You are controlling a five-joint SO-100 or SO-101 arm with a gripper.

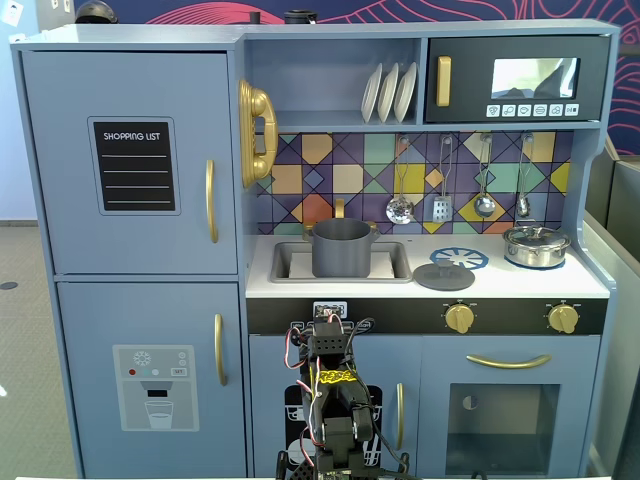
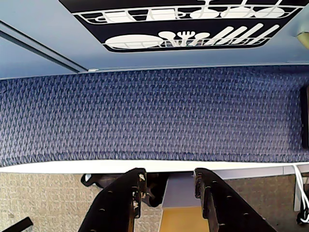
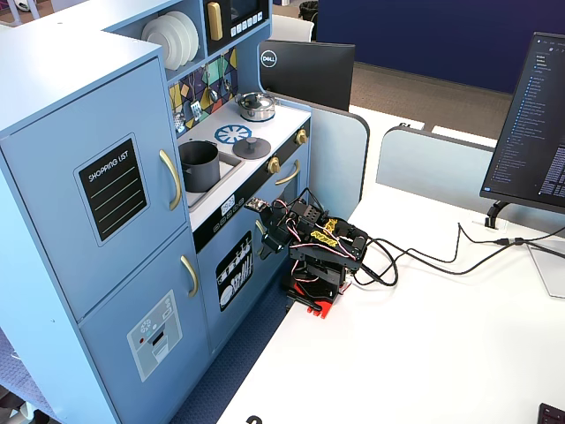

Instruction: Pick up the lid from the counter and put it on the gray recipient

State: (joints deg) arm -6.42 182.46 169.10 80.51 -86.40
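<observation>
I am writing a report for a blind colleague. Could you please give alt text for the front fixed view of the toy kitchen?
A blue toy kitchen fills the view: a gray pot stands in the sink, its gray lid lies on the counter to the right, and a shiny silver pot sits farther right. The folded robot arm rests low in front, touching nothing.

gray recipient (image 1: 341, 248) in the sink (image 1: 393, 266), lid (image 1: 444, 275) on the counter to its right – silver pot (image 1: 536, 245) farther right
</observation>
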